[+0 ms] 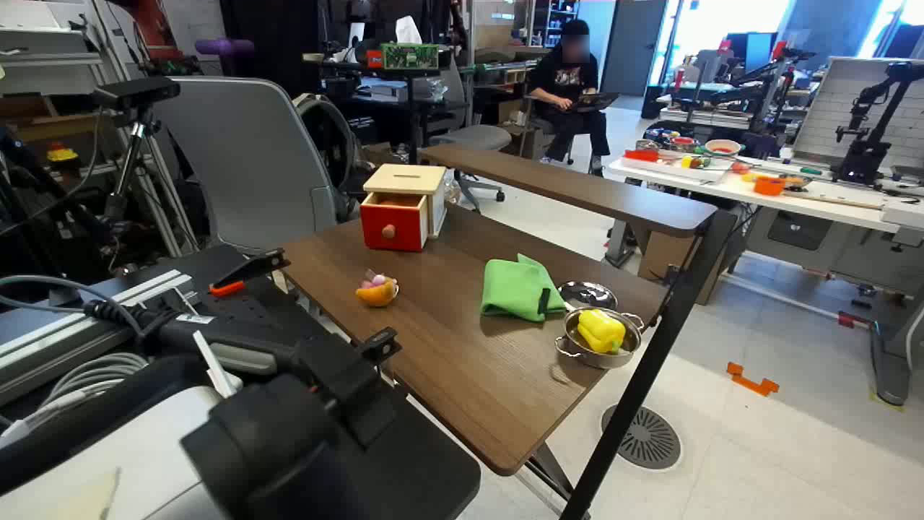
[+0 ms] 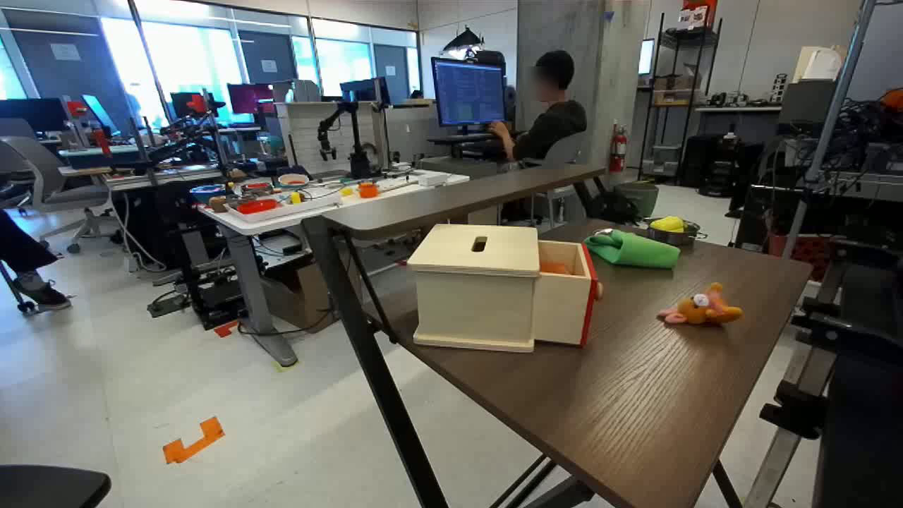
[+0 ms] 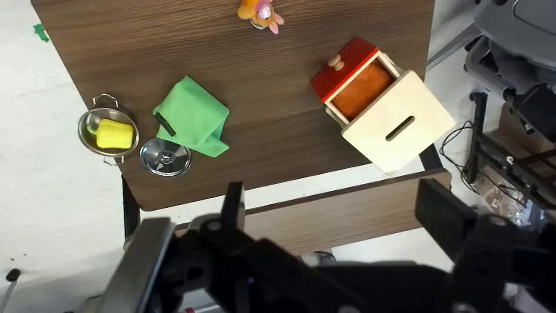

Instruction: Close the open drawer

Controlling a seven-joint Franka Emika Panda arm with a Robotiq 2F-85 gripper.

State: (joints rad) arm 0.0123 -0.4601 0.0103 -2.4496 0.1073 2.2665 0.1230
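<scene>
The drawer (image 3: 352, 67) stands partly pulled out of its small pale wooden box (image 2: 474, 307), over at one end of the dark brown counter (image 1: 433, 339), its red front (image 1: 404, 220) and round knob (image 1: 388, 231) facing out. In it I can make out something orange (image 3: 364, 91), maybe a lining, though from here I wouldn't swear to it. The gripper (image 3: 332, 193), seen in the wrist view, has its fingers (image 3: 234, 204) spread wide with nothing held; a raised shelf (image 3: 325, 221) shows in the gap. An orange soft toy (image 2: 698, 309) lies on the counter a little way off the drawer's front. Toward the opposite end there's a folded green cloth (image 1: 514, 289), a shiny lid (image 3: 166, 157) just beside it, and a metal pot (image 1: 599, 360) at the counter's edge with a yellow pepper (image 1: 600, 331) inside. In an exterior view, someone (image 1: 567, 81) in dark clothes sits further back.
</scene>
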